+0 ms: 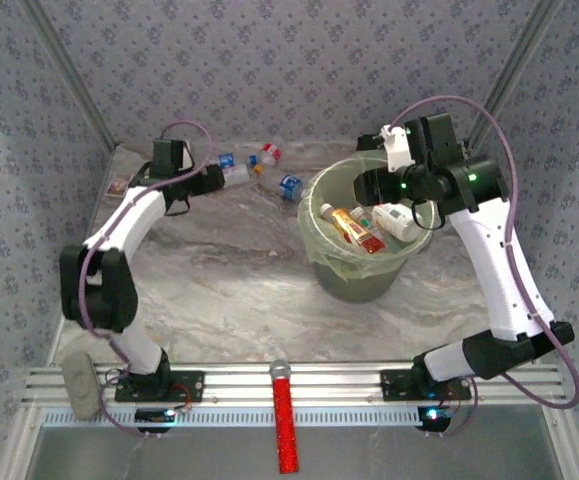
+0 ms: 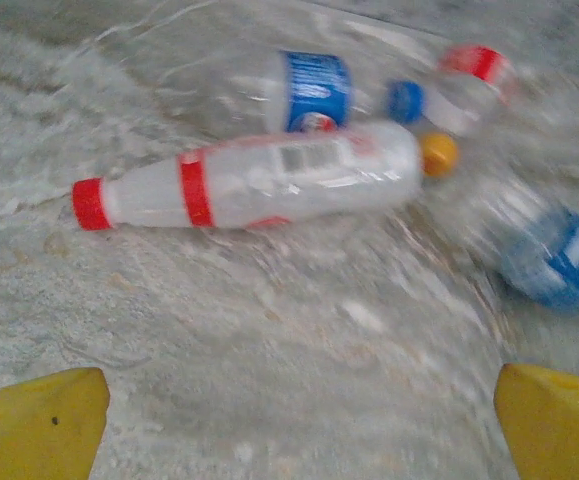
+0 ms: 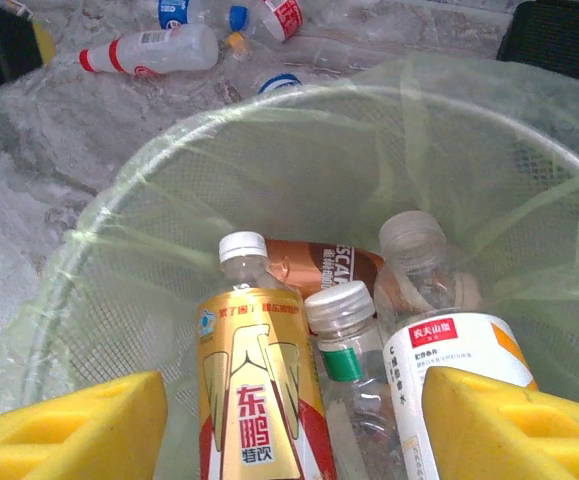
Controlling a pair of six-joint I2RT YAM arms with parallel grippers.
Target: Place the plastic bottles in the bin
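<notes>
We see our left hand [image 2: 297, 400] spread wide over loose plastic bottles [image 2: 259, 180] lying on the worktop [image 2: 269, 350], further right the bin [image 3: 269, 170] holding more of them, our right hand [image 3: 294, 405] released, fingers apart above it

Same build on the left arm [image 1: 129, 225] and the right arm [image 1: 499, 270]: glossy white shells with chunky black joints. A thin purple cable [image 1: 449, 98] loops loosely off each one. There's a little green light [image 1: 472, 178] glowing on the right one, and the fingers [image 3: 69, 430] are blocky bright yellow.
</notes>
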